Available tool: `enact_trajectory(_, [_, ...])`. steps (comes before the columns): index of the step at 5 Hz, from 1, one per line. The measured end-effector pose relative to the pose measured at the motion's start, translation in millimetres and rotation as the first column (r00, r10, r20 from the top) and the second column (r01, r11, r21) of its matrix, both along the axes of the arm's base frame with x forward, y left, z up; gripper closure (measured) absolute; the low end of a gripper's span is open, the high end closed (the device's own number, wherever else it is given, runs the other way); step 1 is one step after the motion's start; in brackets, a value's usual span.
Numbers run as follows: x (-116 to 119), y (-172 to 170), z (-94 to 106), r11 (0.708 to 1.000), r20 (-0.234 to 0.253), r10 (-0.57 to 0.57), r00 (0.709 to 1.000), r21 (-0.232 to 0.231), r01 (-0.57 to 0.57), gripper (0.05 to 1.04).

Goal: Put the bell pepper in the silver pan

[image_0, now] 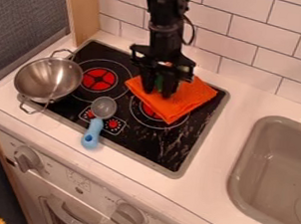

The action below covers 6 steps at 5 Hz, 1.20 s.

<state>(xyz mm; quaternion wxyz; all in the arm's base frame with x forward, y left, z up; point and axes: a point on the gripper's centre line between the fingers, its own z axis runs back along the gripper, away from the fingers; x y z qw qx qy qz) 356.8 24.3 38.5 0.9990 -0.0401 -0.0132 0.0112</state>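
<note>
The gripper [158, 91] hangs down over the orange cloth at the back right of the stove. A small green patch, likely the bell pepper [159, 81], shows at the gripper, mostly hidden by its black parts. Whether it is held or rests on the cloth, I cannot tell. The silver pan [48, 79], a round metal bowl shape with two loop handles, stands at the stove's left edge, well to the left of the gripper.
Under the gripper lies the folded orange cloth [187, 101]. A strainer-like spoon with a blue handle [92, 132] lies across the front of the black stove [153, 147]. The sink [267, 180] is at the right, and a tiled wall [244, 38] stands behind.
</note>
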Motion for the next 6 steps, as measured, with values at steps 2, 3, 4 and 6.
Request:
enact_trajectory(2, [-51.8,56.5,52.3,0.996,0.078,0.084,0.993,0.027,-0.086,0.618])
enact_trajectory(3, [-85.2,90.9,41.5,0.989,0.027,0.134,0.991,0.059,-0.135,0.619])
enact_trajectory(4, [-110.6,117.8,28.3,0.983,-0.007,0.158,0.987,0.100,-0.157,0.619])
enact_trajectory(6, [-117.5,136.1,17.2,0.972,-0.025,0.180,0.983,0.160,-0.174,0.548])
